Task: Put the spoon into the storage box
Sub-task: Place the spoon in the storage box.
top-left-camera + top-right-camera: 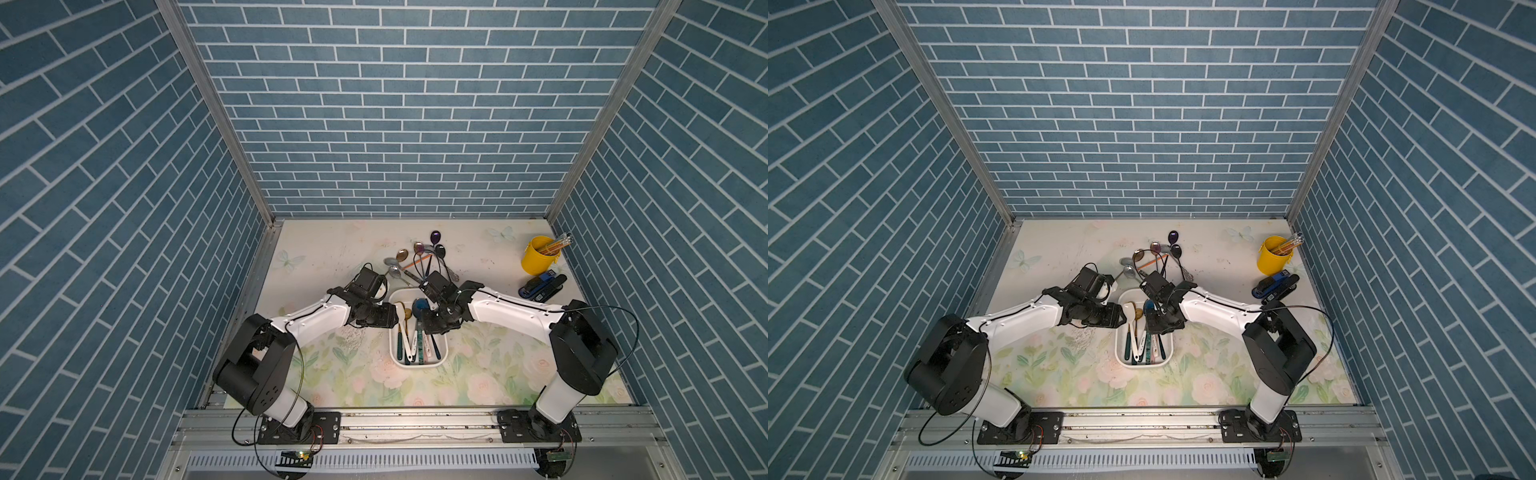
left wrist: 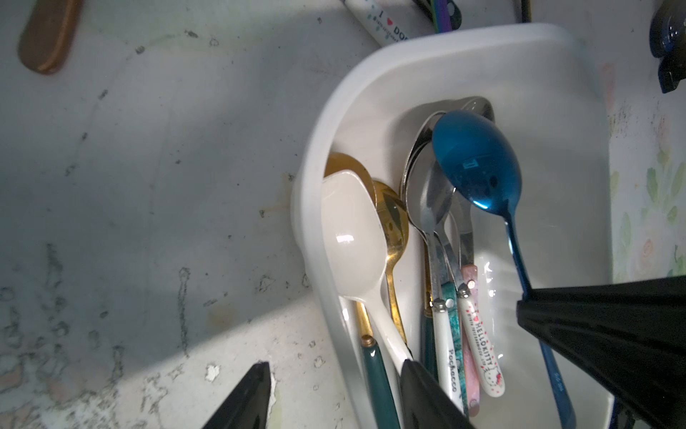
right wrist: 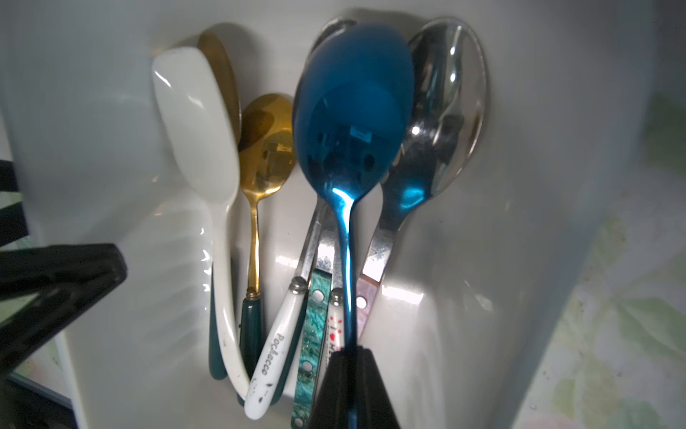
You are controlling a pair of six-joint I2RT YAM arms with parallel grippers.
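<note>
Right wrist view: right gripper [image 3: 350, 353] is clamping the blue spoon [image 3: 352, 111] by its handle, bowl hovering over the 12 o'clock end of the storage box [image 3: 501, 241]; left gripper [image 2: 334, 366] is sitting half-open, empty, straddling the 9 o'clock rim.

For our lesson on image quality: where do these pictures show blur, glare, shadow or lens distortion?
Right wrist view: the blue spoon is soft at its bowl tip, with glare on the white spoon. Left wrist view: the storage box rim is smeared, and the table lies mostly in shadow. Both top views: sharp, but the wall posts splay outward.
</note>
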